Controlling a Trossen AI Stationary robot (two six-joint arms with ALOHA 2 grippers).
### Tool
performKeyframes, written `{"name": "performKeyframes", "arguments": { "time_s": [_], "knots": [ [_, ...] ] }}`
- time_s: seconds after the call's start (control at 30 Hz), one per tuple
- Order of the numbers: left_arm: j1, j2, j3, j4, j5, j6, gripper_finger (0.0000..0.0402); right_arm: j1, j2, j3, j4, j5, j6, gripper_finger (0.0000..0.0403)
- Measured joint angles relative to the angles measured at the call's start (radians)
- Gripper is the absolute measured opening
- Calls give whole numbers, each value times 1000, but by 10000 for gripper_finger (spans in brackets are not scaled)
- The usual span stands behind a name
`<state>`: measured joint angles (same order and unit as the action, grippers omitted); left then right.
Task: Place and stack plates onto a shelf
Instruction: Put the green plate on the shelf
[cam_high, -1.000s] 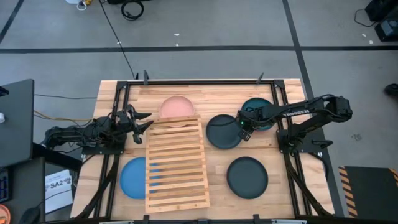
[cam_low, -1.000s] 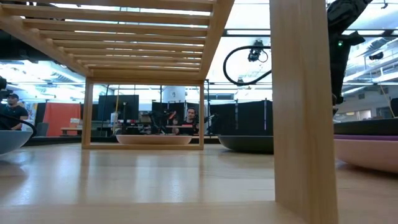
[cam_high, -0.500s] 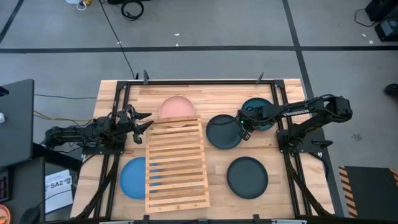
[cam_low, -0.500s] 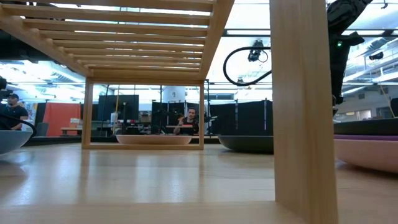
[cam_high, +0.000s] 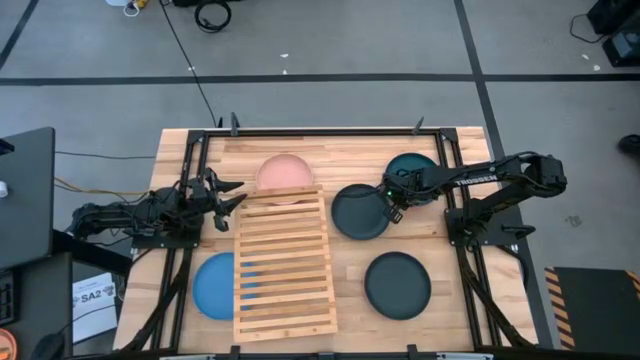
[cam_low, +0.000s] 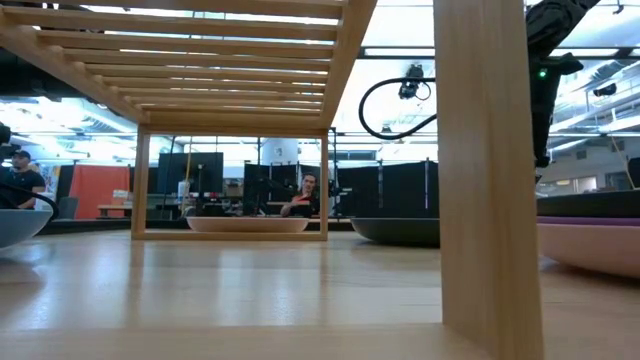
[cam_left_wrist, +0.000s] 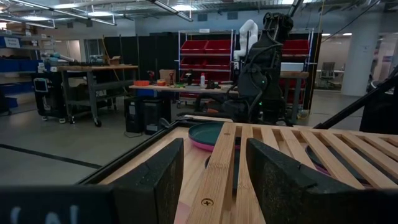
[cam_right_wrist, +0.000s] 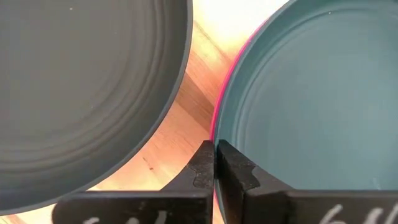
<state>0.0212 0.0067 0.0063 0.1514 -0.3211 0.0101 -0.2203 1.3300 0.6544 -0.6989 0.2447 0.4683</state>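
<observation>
— Wooden slats first: where does the shelf (cam_high: 285, 264) sit on the counter (cam_high: 460, 310)?

— Roughly at the middle, long side running front to back. It is the landmark for everything else. Nearest the front edge, a blue plate (cam_high: 213, 285) lies partly under the shelf's left side, and a dark grey plate (cam_high: 397, 284) lies well to the shelf's right.

— And further back?

— A second dark grey plate (cam_high: 358, 211) sits just right of the shelf's far end. Beyond it, further right, a teal plate (cam_high: 414, 172) rests on a magenta one whose rim shows in the right wrist view. A salmon pink plate (cam_high: 286, 174) lies at the shelf's far end, partly tucked beneath it.

— What is the right tool (cam_high: 391, 204) doing?

— It is over the gap between that dark grey plate and the teal plate, fingers pressed together, pinching the teal plate's near rim as far as the wrist view shows.

— The left tool (cam_high: 229, 195)?

— Beside the shelf's far left corner, fingers (cam_left_wrist: 152, 180) spread apart, holding nothing.
</observation>
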Motion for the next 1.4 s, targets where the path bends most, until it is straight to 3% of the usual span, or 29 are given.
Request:
{"name": "performKeyframes", "arguments": {
  "time_s": [0.57,1.1,1.4],
  "knots": [
    [0,0,0,0,0,0,181,0,-6,0,-46,-3,0,11],
    [0,0,0,0,0,0,181,0,-159,0,-73,-7,0,11],
    [0,0,0,0,0,0,181,0,-228,0,-62,-2,-92,11]
  ]
}}
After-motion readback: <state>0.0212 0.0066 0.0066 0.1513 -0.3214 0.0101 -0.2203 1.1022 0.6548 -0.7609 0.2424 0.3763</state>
